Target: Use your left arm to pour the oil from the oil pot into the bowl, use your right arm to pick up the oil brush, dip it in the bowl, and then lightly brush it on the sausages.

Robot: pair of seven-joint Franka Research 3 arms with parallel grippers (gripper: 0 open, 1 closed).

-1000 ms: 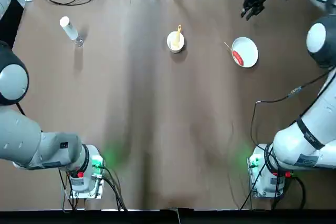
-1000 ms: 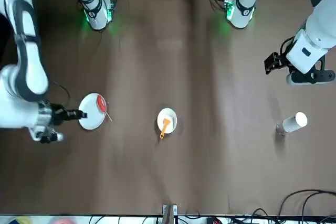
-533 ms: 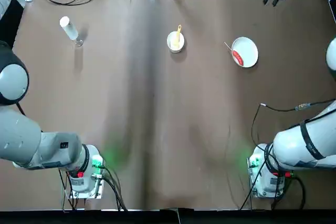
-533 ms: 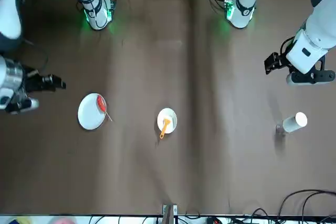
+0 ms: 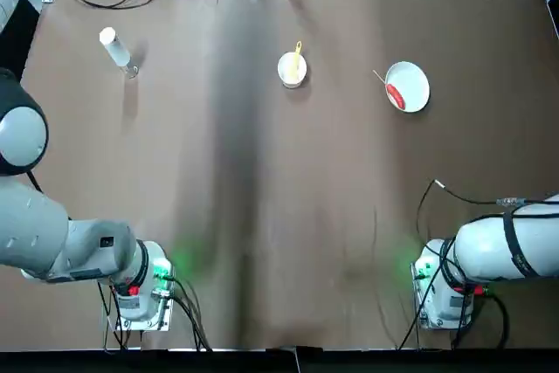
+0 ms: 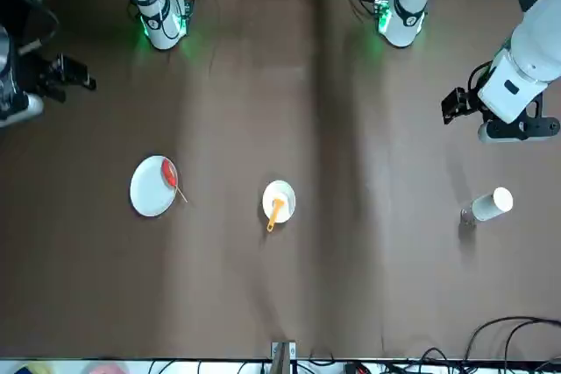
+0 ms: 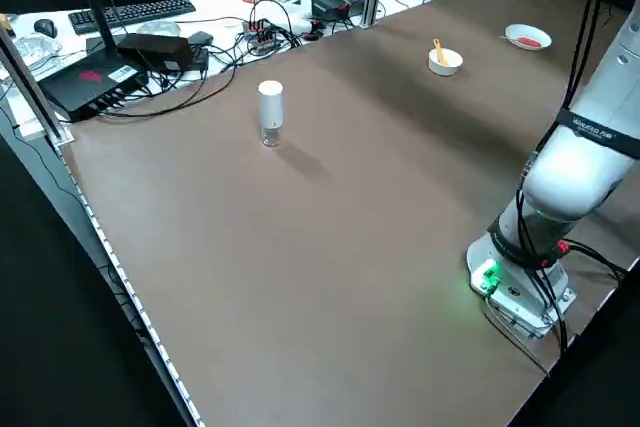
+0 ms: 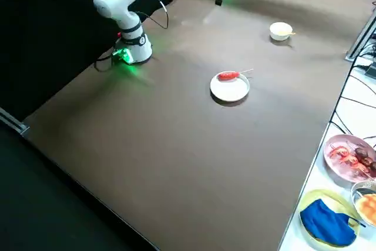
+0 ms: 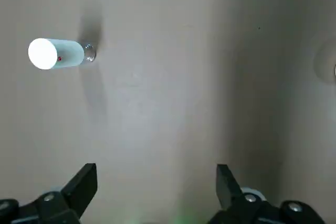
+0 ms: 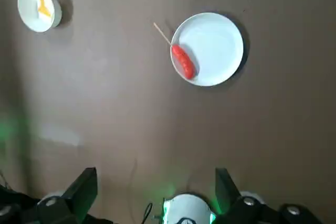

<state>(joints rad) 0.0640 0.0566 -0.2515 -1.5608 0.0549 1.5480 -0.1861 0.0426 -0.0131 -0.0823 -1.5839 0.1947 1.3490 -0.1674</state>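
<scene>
Retracting: right gripper (image 10: 156, 174) is drawn from plate (image 10: 209, 45) toward table's far edge | left gripper (image 9: 156, 174) is parked bottle-side (image 9: 65, 54) | both spread wide | pouring seemingly unstarted

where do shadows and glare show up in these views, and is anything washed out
top view: a dark band runs down the table, green glow by both arm bases; left side view: the oil pot throws a soft shadow; left wrist view: a pale sheen on the table, the oil pot's cap end bright white; right wrist view: dark shadow along one side of the plate
</scene>
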